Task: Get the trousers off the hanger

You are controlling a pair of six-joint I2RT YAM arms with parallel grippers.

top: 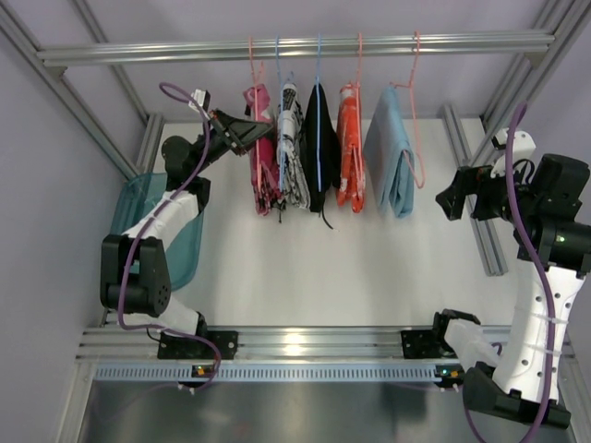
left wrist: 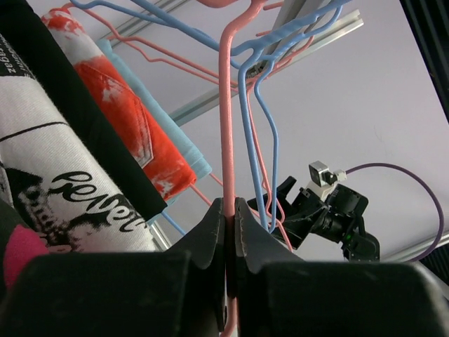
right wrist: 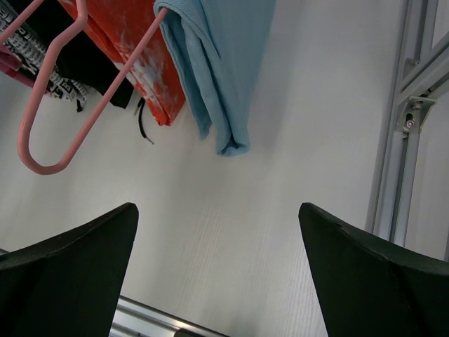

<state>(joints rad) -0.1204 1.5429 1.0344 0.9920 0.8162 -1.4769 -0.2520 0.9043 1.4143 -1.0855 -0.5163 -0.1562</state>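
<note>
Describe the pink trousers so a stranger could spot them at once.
Find the aluminium rail at the back, where five garments hang in a row. The pink trousers are the leftmost, beside the left end effector. Alone among them their fabric is bright pink; the neighbouring pair is white with black print.

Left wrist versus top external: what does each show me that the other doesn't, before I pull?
Only the left wrist view: the left gripper shut on the pink hanger wire. Only the top view: the teal bin, the table and the full row of five hanging garments. Both: the white printed trousers, the pink trousers, the orange garment and the right arm.
</note>
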